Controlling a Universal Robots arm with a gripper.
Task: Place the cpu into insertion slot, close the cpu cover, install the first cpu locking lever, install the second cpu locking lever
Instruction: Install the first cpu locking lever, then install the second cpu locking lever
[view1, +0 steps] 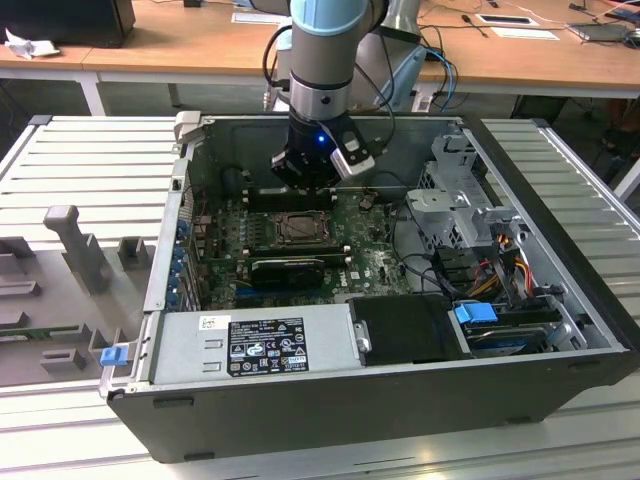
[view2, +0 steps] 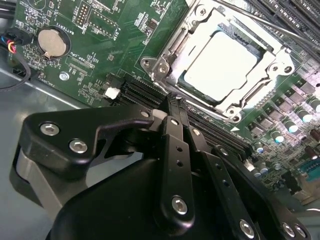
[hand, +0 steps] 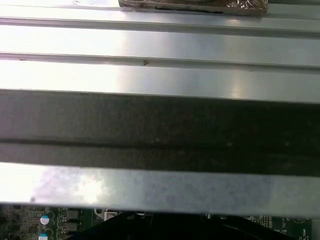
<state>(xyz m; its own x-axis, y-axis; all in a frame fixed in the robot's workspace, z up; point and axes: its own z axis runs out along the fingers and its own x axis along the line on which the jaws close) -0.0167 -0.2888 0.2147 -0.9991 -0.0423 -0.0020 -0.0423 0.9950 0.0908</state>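
The arm is a stout cylinder, pale blue at the joint cap and silver-grey below, ending in a black wrist with a small blue light. Black cables loop beside it. In the second wrist view the gripper is matt black, built of flat linkage bars pinned with silver socket-head screws, its fingers narrow and dotted with small holes.

— Where's the cpu?
— In the insertion slot on the circuit board, just beyond the fingers.
— And the memory slots?
— Between fingers and slot
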